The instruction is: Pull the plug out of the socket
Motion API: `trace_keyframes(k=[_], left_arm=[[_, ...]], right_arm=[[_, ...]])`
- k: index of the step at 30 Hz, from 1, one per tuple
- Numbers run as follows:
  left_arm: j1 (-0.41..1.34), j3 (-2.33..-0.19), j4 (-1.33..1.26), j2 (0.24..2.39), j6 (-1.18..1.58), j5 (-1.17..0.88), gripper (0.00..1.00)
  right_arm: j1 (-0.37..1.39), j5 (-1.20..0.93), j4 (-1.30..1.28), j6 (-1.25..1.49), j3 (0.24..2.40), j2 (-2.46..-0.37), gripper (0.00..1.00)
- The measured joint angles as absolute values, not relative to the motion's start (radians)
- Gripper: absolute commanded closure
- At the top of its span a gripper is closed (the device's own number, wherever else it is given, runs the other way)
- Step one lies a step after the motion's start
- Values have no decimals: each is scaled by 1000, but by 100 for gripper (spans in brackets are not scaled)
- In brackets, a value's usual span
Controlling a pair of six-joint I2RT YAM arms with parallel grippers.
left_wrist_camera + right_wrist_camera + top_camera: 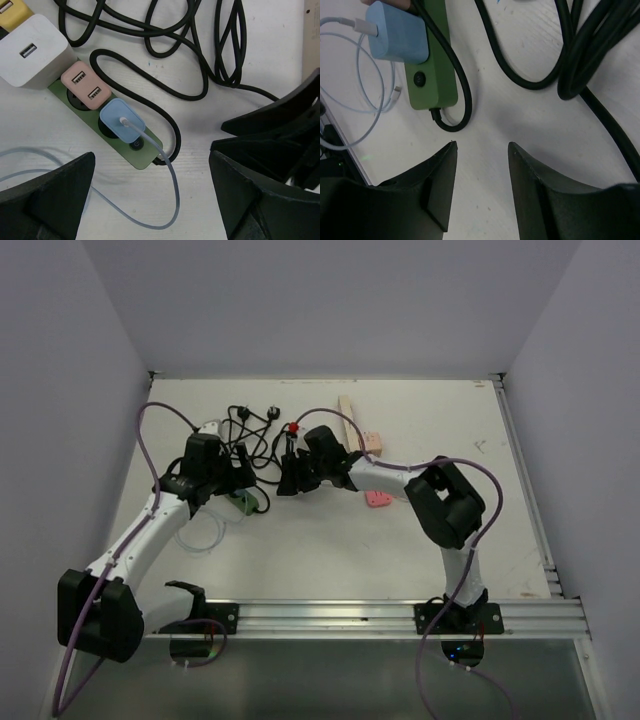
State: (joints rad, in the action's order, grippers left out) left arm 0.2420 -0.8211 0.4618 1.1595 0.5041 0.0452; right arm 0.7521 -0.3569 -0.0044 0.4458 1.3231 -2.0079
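White tabletop held the long dark green power strip, lying ten-to-four o'clock, its pale blue square charger plug at eleven o'clock of the wide-open left gripper, seemingly nearer than the half-closed, empty right gripper.

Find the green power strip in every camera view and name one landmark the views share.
Top external: power strip, a small green patch left of centre.
Left wrist: power strip centre-left, lying diagonally.
Right wrist: power strip upper left, running up out of frame.
Shared landmark: the black cord curling from its end.
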Motion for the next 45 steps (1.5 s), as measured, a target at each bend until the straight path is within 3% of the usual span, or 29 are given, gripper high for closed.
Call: trace_keyframes(k=[15,19,20,23,31,45], left_arm=[[208,-770,366,1150,503,64,2],[202,-770,359,1149,496,74,2],[201,-769,358,1148,493,77,2],[196,-764,353,1145,484,86,2],[181,-753,347,1122,459,129,2],[177,-721,292,1122,460,131,2]], right_arm=[[813,-414,27,479,1515,-2238,69],[815,-423,26,479,1523,-2246,80],[815,-425,27,478,1527,-2252,89],[815,-424,22,476,1530,-2257,100],[801,-368,15,443,1404,-2164,100],[570,-240,-142,335,1179,-1925,97]])
